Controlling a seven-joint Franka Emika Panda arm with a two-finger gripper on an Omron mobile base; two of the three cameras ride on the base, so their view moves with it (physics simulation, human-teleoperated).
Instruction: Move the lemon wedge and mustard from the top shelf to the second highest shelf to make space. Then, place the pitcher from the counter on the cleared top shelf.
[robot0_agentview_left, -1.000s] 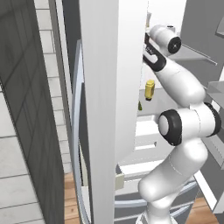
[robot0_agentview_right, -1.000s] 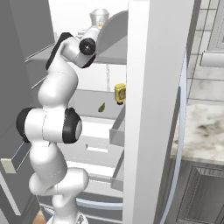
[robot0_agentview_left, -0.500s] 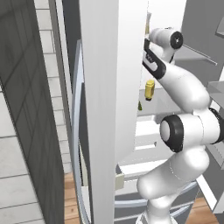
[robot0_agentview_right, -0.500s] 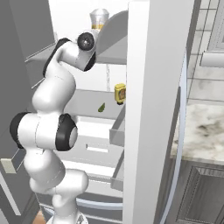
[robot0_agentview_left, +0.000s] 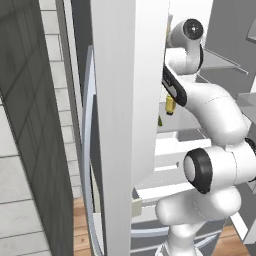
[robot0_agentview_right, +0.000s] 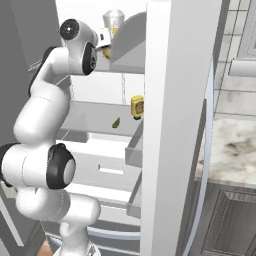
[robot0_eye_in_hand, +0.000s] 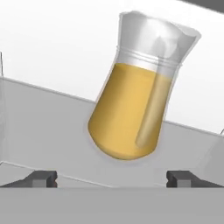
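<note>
With the pitcher (robot0_eye_in_hand: 138, 94) standing on the top shelf (robot0_agentview_right: 131, 59) and our released pincer (robot0_eye_in_hand: 111, 177) just clear of it, we judge the last step done, needing only a careful withdrawal without tipping it.

Mustard (robot0_agentview_left: 170, 104) in left base view: mostly visible, just its top hidden behind arm. Lemon wedge (robot0_agentview_left: 160, 120) there: tiny dark speck, shape can't be made out. Right base view: pitcher (robot0_agentview_right: 113, 22) lower half blocked by arm and a grey door bin (robot0_agentview_right: 131, 46); mustard (robot0_agentview_right: 137, 107) label too small to read. Top shelf (robot0_eye_in_hand: 52, 131) cut off at both sides in hand view.
</note>
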